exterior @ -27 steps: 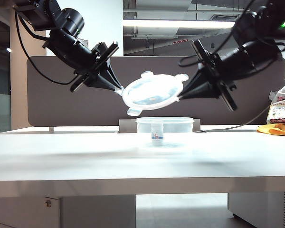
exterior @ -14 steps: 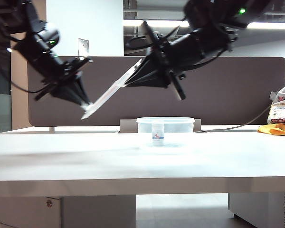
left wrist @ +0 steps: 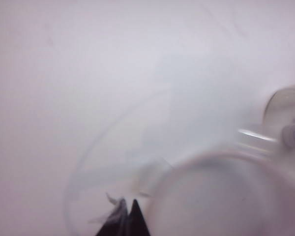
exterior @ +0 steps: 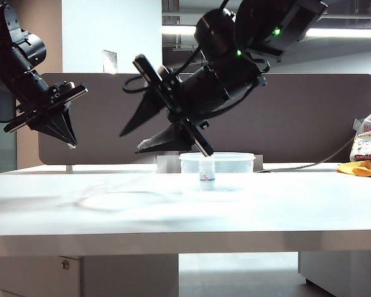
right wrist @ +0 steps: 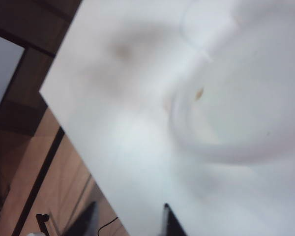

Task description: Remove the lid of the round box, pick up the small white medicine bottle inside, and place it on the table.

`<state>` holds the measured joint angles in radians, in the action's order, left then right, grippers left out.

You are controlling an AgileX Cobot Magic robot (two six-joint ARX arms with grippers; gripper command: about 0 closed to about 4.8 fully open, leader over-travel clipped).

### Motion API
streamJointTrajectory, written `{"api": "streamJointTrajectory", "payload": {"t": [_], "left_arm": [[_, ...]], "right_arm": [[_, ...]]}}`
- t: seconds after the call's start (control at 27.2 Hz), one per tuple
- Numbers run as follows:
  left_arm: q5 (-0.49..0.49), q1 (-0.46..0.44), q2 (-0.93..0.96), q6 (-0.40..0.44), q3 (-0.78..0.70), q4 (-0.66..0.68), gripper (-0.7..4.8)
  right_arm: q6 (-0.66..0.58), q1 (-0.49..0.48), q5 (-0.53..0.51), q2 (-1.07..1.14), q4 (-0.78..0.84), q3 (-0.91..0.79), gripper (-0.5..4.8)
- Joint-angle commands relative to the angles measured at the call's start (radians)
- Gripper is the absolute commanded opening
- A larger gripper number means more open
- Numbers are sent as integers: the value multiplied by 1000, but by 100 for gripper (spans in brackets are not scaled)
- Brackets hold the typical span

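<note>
Counting the task's things gives one of each. One clear plastic round box (exterior: 232, 162) stands open on the wide white table (exterior: 284, 210) toward its far edge. One small white medicine bottle with a blue and red label (exterior: 206, 170) stands upright inside it. One flat translucent round lid (exterior: 120, 201) shows only as a faint, blurred ring low over the table, left of the box and nearer the camera. There are two black grippers.

Half a second earlier the lid hung tilted in the air, pinched at opposite edges by both grippers. Now it is out of both and down at the table (the blur hides whether it has fully settled). The left arm has swung farther left, and the right gripper's fingers have parted.

The left gripper (exterior: 70, 142) hangs low at the far left and points steeply down. Its fingertips are together, with nothing clearly between them. The right gripper (exterior: 131, 142) reaches across the middle, slanting down and to the left. Its two fingers are spread apart and hold nothing, above the table just left of the box.
</note>
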<state>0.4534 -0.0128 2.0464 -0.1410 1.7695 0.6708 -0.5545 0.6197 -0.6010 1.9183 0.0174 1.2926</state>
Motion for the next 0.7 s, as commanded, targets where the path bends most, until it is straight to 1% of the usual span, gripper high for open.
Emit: {"api": "streamJointTrajectory", "payload": {"t": [0.04, 0.11, 0.15, 0.22, 0.29, 0.4, 0.48, 0.62, 0.7], "left_arm": [[-4, 4, -8, 26, 3, 2, 21], [-5, 8, -8, 25, 3, 3, 21], [-4, 10, -8, 25, 3, 2, 21], [12, 11, -8, 24, 3, -5, 22], [55, 20, -8, 23, 3, -11, 23], [127, 36, -8, 0, 3, -19, 23], [150, 55, -8, 3, 8, -13, 22], [150, 108, -21, 33, 8, 4, 21], [132, 138, -31, 32, 11, 5, 20]], "right_arm": [[4, 0, -3, -2, 12, 5, 192], [3, 0, -6, -3, 16, 5, 247], [3, 0, -15, -3, 15, 7, 266], [4, 0, -44, -3, 17, 12, 271], [5, -3, -67, -4, 16, 30, 271], [10, -19, -101, -10, 16, 77, 268], [39, -30, -108, -16, 8, 114, 239], [154, -76, -109, -28, -68, 208, 72], [199, -108, -108, -28, -125, 261, 43]]}}
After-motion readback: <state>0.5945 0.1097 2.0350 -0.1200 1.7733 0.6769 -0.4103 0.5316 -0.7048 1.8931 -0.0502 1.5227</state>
